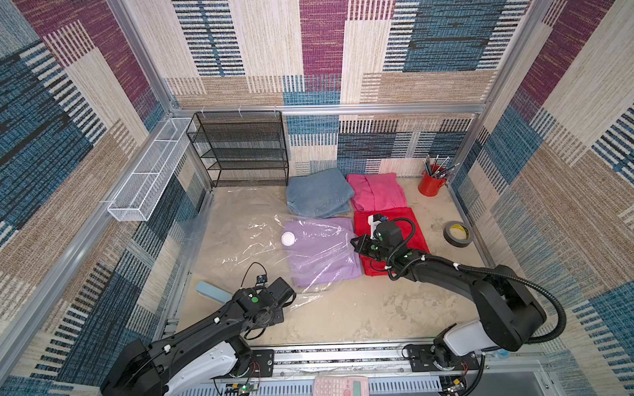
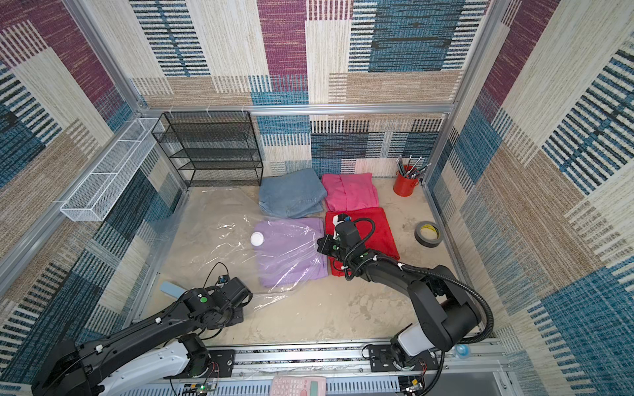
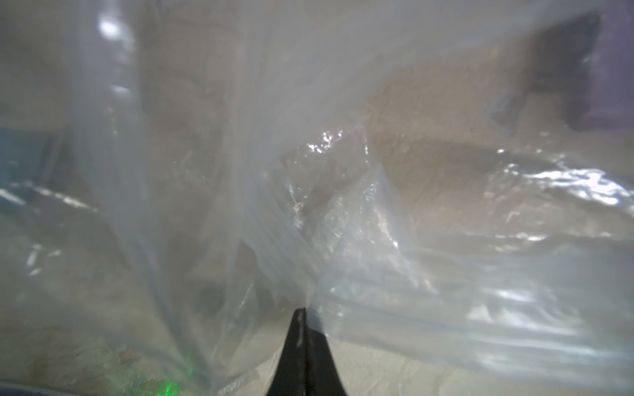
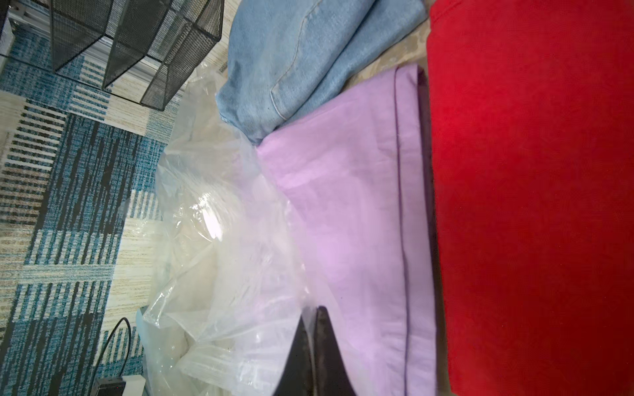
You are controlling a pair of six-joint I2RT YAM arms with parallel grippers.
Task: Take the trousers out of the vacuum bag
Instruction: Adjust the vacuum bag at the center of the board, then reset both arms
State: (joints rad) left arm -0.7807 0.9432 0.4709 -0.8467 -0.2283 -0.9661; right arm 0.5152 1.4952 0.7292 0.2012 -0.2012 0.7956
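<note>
The vacuum bag point(image 1: 247, 236), clear crinkly plastic with a round white valve cap point(image 1: 288, 238), lies flat on the floor in both top views. The lilac trousers point(image 1: 322, 260) lie in it, with film over most of them and the edge toward the red pair bare. Beside the bag lie the denim trousers point(image 1: 317, 192), the pink trousers point(image 1: 375, 192) and the red trousers point(image 1: 417, 229). My left gripper point(image 3: 302, 312) is shut on the bag's near edge. My right gripper point(image 4: 314, 310) is shut on the film over the lilac pair, seen at the bag's right edge point(image 1: 353, 241).
A black mesh shelf point(image 1: 240, 147) and a white wire basket point(image 1: 147, 175) stand at the back left. At the right are a red cup of pencils point(image 1: 431, 183) and a tape roll point(image 1: 458, 234). A light-blue block point(image 1: 211, 291) lies by my left arm, and a pink calculator point(image 1: 341, 385) at the front.
</note>
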